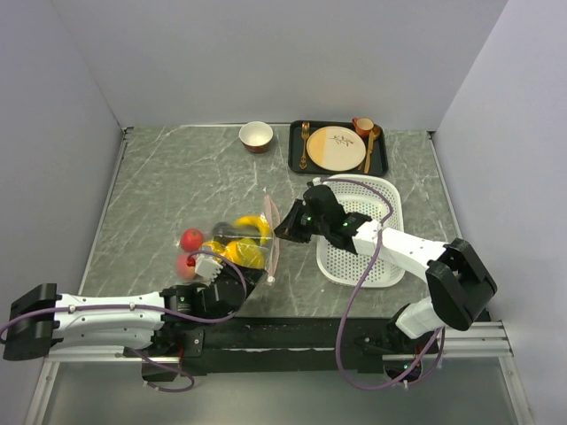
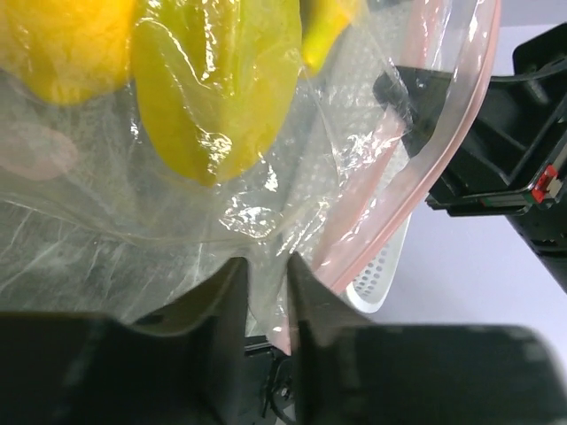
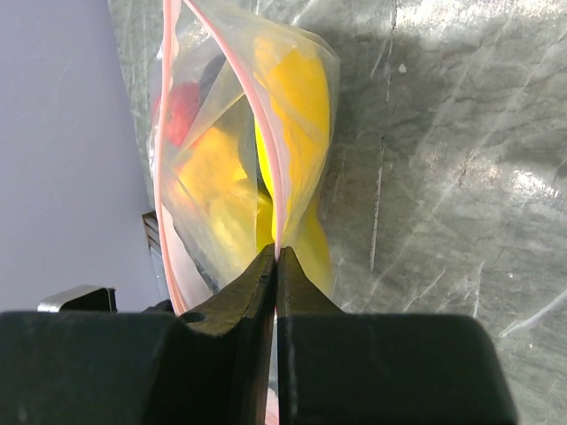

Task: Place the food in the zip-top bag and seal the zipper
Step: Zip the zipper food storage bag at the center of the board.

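The clear zip-top bag [image 1: 237, 244] is held up between both grippers just above the table, mouth toward the right. Inside it show the yellow banana [image 1: 254, 223], a yellow round fruit [image 1: 244, 255] and a dark piece; red fruits [image 1: 191, 238] sit at its left end, apparently inside. My right gripper [image 1: 283, 232] is shut on the pink zipper [image 3: 257, 106], its tips [image 3: 276, 257] pinching the strip. My left gripper [image 1: 254, 276] is closed on the bag's near edge [image 2: 267, 283]. A yellow-green piece [image 2: 217, 80] presses against the film.
A white perforated basket [image 1: 387, 212] stands right of the bag, under my right arm; its rim shows in the left wrist view [image 2: 376, 279]. A black tray [image 1: 296, 150] with a beige plate, cutlery and a cup, and a small bowl [image 1: 256, 135], stand at the back.
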You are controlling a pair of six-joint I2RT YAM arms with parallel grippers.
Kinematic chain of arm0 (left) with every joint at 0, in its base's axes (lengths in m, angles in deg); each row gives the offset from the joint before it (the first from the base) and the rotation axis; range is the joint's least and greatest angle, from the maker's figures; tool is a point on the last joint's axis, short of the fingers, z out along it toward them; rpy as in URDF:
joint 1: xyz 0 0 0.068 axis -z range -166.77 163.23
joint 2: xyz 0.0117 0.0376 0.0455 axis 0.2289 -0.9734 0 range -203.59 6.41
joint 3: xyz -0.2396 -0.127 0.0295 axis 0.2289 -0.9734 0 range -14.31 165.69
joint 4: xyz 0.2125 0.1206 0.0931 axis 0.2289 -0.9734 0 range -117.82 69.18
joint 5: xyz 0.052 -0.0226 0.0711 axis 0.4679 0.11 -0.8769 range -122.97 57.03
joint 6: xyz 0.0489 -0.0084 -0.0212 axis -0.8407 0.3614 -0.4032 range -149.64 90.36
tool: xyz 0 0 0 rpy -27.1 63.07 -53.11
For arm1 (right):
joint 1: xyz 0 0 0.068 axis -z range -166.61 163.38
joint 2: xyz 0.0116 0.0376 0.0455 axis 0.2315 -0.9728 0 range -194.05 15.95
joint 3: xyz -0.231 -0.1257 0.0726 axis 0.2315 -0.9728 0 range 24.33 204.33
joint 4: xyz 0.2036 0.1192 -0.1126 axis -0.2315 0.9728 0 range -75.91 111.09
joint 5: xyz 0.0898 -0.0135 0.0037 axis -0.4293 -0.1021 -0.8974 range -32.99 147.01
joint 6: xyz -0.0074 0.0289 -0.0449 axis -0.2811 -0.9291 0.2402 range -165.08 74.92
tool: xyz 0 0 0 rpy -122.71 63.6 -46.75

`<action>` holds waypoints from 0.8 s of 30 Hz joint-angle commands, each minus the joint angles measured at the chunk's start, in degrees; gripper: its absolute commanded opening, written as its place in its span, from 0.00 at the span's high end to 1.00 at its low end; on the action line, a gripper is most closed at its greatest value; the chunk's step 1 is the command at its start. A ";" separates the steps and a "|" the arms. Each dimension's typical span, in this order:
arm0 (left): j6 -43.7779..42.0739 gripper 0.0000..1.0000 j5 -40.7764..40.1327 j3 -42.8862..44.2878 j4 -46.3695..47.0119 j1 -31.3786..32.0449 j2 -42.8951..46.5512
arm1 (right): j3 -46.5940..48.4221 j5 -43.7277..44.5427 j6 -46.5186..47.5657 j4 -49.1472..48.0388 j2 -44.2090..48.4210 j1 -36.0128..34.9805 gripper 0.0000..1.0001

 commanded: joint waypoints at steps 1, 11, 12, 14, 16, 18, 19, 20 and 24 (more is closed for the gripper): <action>2.43 0.78 -2.73 1.53 -2.11 0.37 0.40 | -0.16 -1.06 0.22 -2.06 2.25 -0.06 0.92; 3.23 0.99 -3.69 0.47 -3.08 0.37 2.86 | 1.51 2.44 4.08 2.68 2.24 -0.49 0.72; 3.05 0.99 -3.87 0.47 -3.08 0.37 3.21 | 2.12 4.02 5.75 5.56 2.86 -0.76 0.61; 2.61 0.99 -4.31 0.30 -3.43 0.37 3.65 | 2.04 7.80 7.16 7.69 5.83 -0.85 0.56; 2.52 0.99 -4.66 0.12 -3.52 0.37 4.27 | 0.99 10.35 8.40 9.98 8.91 -0.93 0.48; 2.17 0.99 -4.75 -0.14 -3.26 0.37 4.97 | -0.94 12.03 8.49 11.81 13.75 -0.85 0.44; 2.08 0.99 -4.83 -0.40 -3.08 0.37 5.23 | -1.90 12.03 8.23 11.92 15.33 -1.02 0.44; 2.08 0.99 -4.92 -0.49 -3.08 0.37 5.59 | -3.05 11.07 7.88 11.74 18.30 -1.02 0.43; 0.59 0.99 -5.27 -0.41 -3.34 0.37 6.91 | -11.20 6.60 5.07 8.15 23.95 -2.78 0.44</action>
